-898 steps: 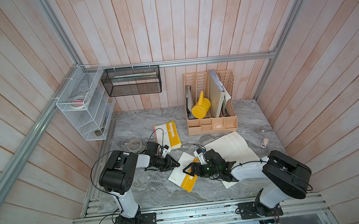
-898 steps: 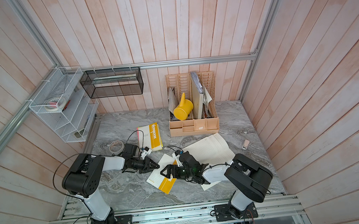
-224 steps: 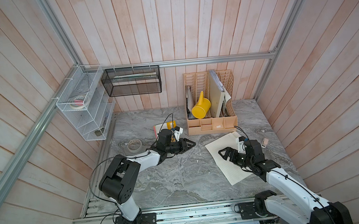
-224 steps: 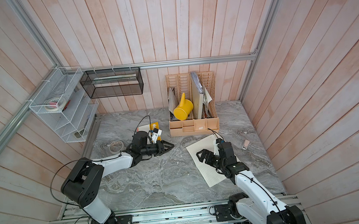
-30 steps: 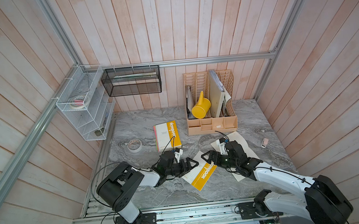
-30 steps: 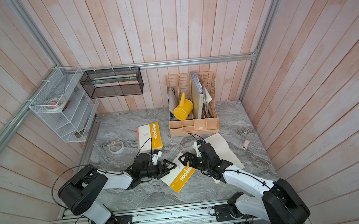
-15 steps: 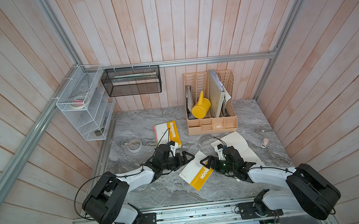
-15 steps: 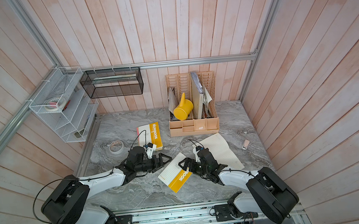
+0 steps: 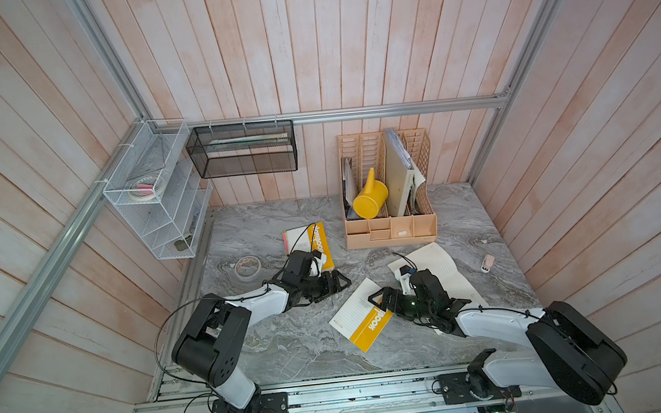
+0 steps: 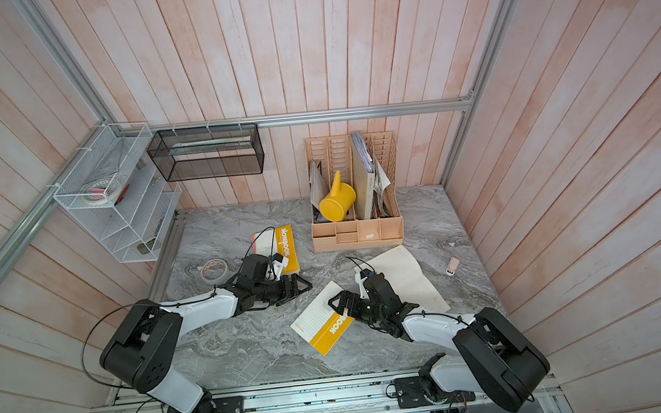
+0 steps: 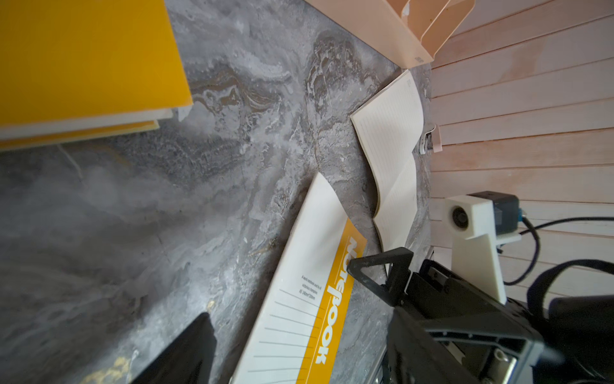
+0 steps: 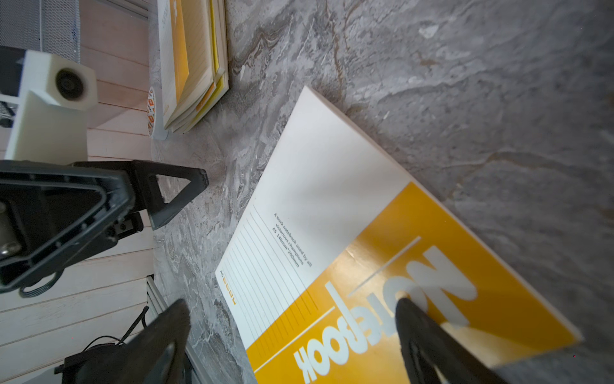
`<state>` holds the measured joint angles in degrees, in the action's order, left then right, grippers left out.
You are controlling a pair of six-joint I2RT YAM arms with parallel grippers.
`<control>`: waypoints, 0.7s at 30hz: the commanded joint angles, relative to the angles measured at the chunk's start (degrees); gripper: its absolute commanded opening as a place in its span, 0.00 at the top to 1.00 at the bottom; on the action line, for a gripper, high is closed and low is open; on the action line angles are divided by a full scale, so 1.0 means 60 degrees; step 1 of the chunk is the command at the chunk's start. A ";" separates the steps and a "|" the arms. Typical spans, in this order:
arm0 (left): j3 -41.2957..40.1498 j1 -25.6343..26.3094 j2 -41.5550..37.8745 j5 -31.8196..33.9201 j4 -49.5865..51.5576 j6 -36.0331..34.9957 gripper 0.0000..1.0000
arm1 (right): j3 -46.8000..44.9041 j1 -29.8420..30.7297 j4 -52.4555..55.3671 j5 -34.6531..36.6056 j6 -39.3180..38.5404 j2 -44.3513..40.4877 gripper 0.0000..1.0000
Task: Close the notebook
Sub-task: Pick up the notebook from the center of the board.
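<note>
Since 1 second ago the left arm (image 9: 255, 304) has swung back from the notebook's edge toward the stack of notebooks (image 9: 307, 240) farther back, while the right arm (image 9: 490, 320) has eased back a little, so only 1 arm now tends the job. On the table (image 9: 291, 341) the notebook (image 9: 357, 319) lies flat near the front centre, between the 2 arms, with its white-and-yellow cover up and no page showing. It has turned slightly but sits in much the same spot. A larger lined book (image 9: 432, 264) lies open just behind it, partly under the right arm, and nothing grips it. The left gripper (image 9: 340, 286) hangs just beside the stack, clear of the notebook, jaws spread and empty. The right gripper (image 9: 377, 299) is over the notebook's spine side, jaws spread wide. In the right wrist view 1 of its fingers (image 12: 422, 329) rests on the cover's yellow band and the other hangs over bare table past the cover's edge. By my reading the closing looks done, and the finger is merely pressing the cover flat. What remains is a straight lift, since a sideways drag could slide the notebook or flip the cover back.
</note>
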<state>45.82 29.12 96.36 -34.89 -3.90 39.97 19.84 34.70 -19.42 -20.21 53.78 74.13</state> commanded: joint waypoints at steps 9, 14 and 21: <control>0.0559 -0.0108 0.1330 -0.1262 0.0694 -0.0985 0.23 | -0.0103 0.0009 0.0497 0.0116 -0.0053 -0.0248 0.02; 0.0681 -0.0108 0.1801 -0.1562 0.0849 -0.1057 0.28 | -0.0121 0.0006 0.0391 0.0034 -0.0042 -0.0153 0.02; 0.0871 -0.0108 0.2214 -0.1959 0.1024 -0.1093 0.32 | -0.0142 0.0003 0.0399 0.0072 -0.0054 -0.0212 0.02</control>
<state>51.00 28.49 106.65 -47.00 -2.13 34.65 19.75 34.70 -18.20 -20.21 53.78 73.28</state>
